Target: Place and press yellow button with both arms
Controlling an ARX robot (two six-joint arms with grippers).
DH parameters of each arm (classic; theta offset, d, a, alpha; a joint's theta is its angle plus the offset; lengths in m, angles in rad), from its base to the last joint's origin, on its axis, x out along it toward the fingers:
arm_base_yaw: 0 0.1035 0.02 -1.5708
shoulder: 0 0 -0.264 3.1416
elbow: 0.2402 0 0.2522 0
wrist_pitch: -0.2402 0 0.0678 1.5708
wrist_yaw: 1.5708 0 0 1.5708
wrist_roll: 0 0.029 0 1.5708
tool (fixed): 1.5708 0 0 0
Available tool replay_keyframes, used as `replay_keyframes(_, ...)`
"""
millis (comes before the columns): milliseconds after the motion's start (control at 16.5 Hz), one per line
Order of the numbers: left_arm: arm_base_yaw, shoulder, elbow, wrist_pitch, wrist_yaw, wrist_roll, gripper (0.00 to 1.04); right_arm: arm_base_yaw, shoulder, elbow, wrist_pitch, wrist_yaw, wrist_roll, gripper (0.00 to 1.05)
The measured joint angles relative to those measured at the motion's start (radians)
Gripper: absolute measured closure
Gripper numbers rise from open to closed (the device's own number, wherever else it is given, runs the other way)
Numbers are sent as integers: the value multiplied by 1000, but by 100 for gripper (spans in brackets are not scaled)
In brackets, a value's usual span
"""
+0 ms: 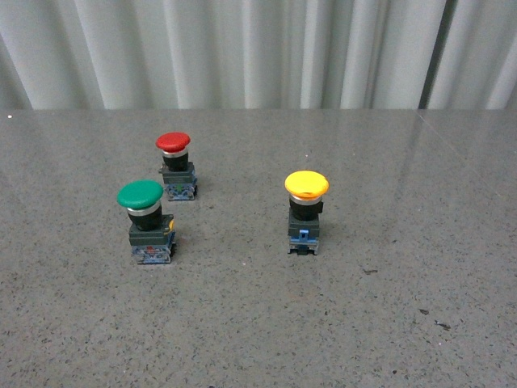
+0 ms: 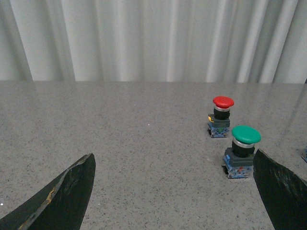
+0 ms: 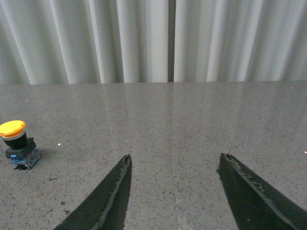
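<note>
The yellow button [image 1: 306, 212] stands upright on the grey table, right of centre in the front view, with a yellow mushroom cap, black body and blue base. It also shows in the right wrist view [image 3: 17, 144], far off to one side of my right gripper [image 3: 175, 163], which is open and empty over bare table. My left gripper [image 2: 173, 160] is open and empty; the green button [image 2: 242, 151] stands well beyond its fingers. Neither arm shows in the front view.
A green-capped button [image 1: 146, 221] stands at the left and a smaller red-capped button [image 1: 175, 165] behind it; the red one also shows in the left wrist view [image 2: 221, 116]. A pleated white curtain [image 1: 258, 48] closes off the table's far edge.
</note>
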Motion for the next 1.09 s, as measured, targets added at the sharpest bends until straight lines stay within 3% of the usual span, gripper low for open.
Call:
replay_keyframes(182, 0, 0, 0, 0, 0, 0, 7, 0, 0, 0, 0, 0, 0, 26)
replay_keyframes(303, 0, 0, 0, 0, 0, 0, 7, 0, 0, 0, 0, 0, 0, 5)
replay_keyframes(1091, 0, 0, 0, 0, 0, 0, 7, 0, 0, 0, 0, 0, 0, 6)
